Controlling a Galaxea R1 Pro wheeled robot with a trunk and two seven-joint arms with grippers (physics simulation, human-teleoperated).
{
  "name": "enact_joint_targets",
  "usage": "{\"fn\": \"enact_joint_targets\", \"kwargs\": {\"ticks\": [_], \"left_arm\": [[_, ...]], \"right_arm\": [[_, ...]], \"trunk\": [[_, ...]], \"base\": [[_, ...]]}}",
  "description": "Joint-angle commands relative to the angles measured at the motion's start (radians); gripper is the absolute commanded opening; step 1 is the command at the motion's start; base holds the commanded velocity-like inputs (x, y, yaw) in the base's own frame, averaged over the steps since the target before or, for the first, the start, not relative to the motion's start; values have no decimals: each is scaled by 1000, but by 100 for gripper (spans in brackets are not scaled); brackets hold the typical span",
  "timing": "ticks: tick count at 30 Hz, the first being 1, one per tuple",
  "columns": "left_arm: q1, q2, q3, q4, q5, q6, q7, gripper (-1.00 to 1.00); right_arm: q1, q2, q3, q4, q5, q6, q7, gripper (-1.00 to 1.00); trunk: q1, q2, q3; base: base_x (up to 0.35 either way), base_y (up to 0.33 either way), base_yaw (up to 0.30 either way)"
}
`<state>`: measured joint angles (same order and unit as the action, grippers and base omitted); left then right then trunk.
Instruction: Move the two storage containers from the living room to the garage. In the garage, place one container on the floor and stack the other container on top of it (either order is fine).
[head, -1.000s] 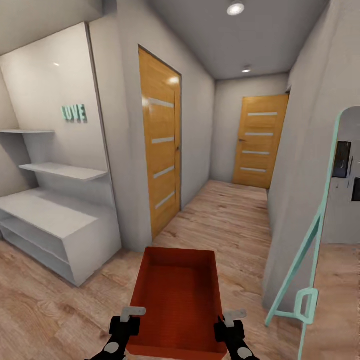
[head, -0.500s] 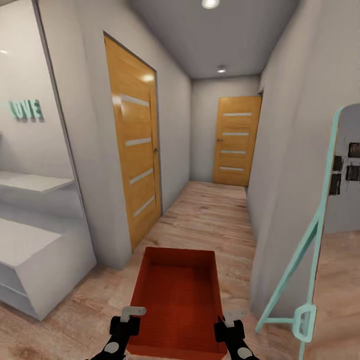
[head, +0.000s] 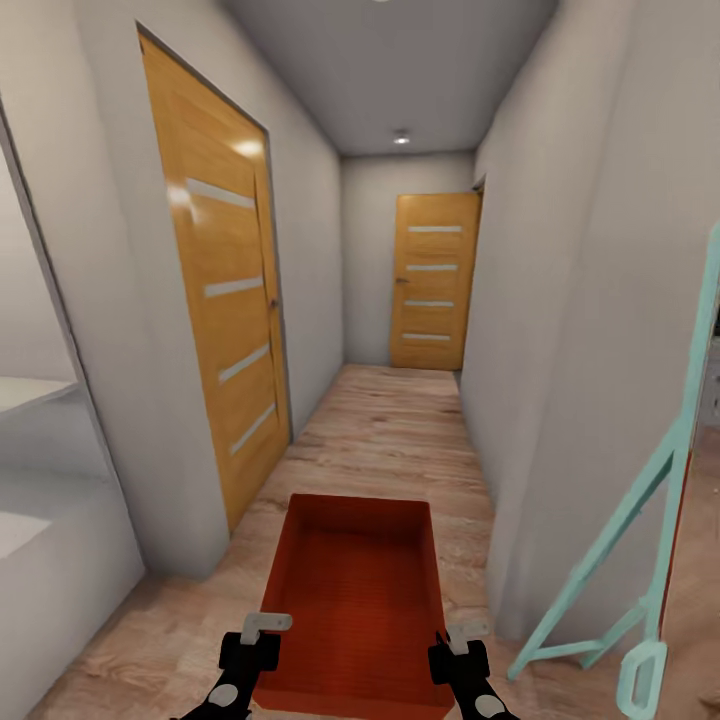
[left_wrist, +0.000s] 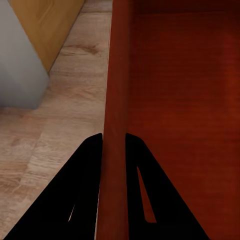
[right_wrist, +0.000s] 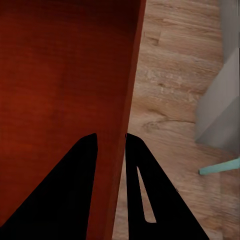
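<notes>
You're carrying one container (head: 352, 600), left gripper (left_wrist: 114, 142) and right gripper (right_wrist: 111, 142) each pinching a wall; next, head down the hallway (head: 385, 440) toward the garage.

One storage container (head: 355, 600), two orange-wood doors (head: 225, 320) (head: 432, 282), two grippers (head: 262, 640) (head: 462, 648)

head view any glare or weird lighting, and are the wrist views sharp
Head view: bright glare patch on the near door, one ceiling light glowing down the hall, wide-angle lean in the walls. Left wrist view: box wall sharp, fingers pure black silhouettes. Right wrist view: same, fingers featureless black.
</notes>
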<state>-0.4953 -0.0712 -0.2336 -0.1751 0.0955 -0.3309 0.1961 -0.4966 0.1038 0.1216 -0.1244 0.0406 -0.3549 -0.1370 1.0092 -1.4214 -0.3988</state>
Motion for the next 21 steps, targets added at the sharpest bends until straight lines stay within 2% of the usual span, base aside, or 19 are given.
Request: {"fn": "enact_joint_targets", "kwargs": {"ticks": [1, 21], "left_arm": [[-1, -1, 39, -6, 40, 1, 6, -100], [-1, -2, 37, -6, 40, 1, 6, -100]], "right_arm": [[0, 0, -10, 2, 5, -1, -12, -100], [0, 0, -8, 3, 3, -1, -12, -100]], "trunk": [[1, -1, -1], [1, -1, -1]], "base": [[301, 266, -278], [301, 266, -275]]}}
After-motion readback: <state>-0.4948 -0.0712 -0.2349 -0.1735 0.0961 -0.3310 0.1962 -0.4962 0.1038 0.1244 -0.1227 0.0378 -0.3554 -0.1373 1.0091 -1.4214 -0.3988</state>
